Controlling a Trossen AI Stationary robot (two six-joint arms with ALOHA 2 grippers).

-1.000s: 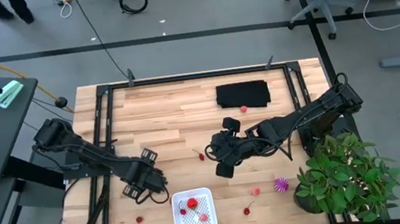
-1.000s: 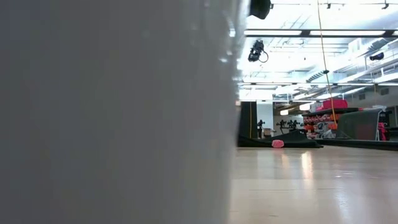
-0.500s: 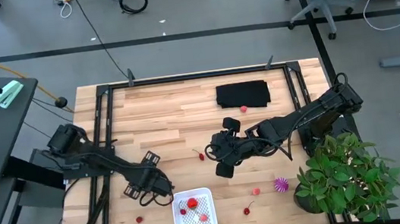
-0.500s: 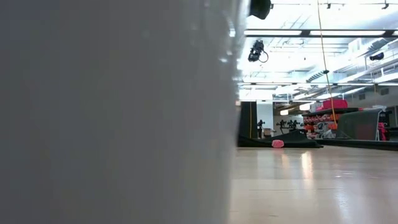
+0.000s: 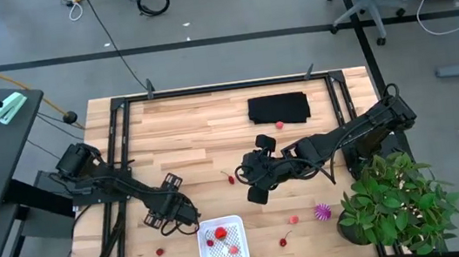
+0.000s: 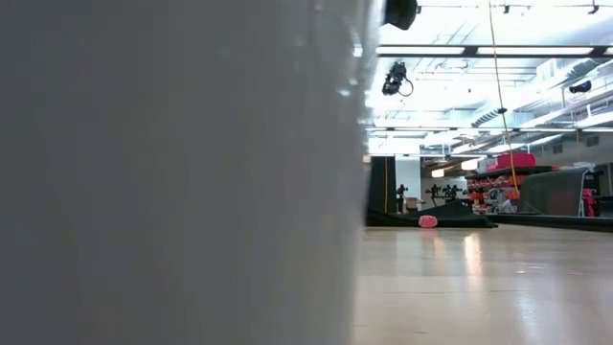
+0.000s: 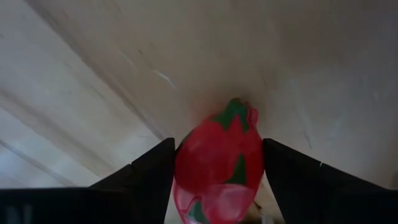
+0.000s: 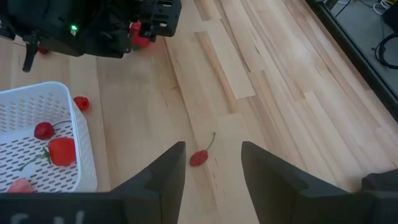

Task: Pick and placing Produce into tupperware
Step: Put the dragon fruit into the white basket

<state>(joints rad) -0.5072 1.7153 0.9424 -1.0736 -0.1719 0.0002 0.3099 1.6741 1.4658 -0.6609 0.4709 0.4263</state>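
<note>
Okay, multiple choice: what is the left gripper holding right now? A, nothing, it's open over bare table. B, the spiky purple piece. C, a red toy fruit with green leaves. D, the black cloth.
C: the left wrist view shows the left gripper shut on a red toy fruit with green leaves, clamped between its two dark fingers above the wooden table.
</note>
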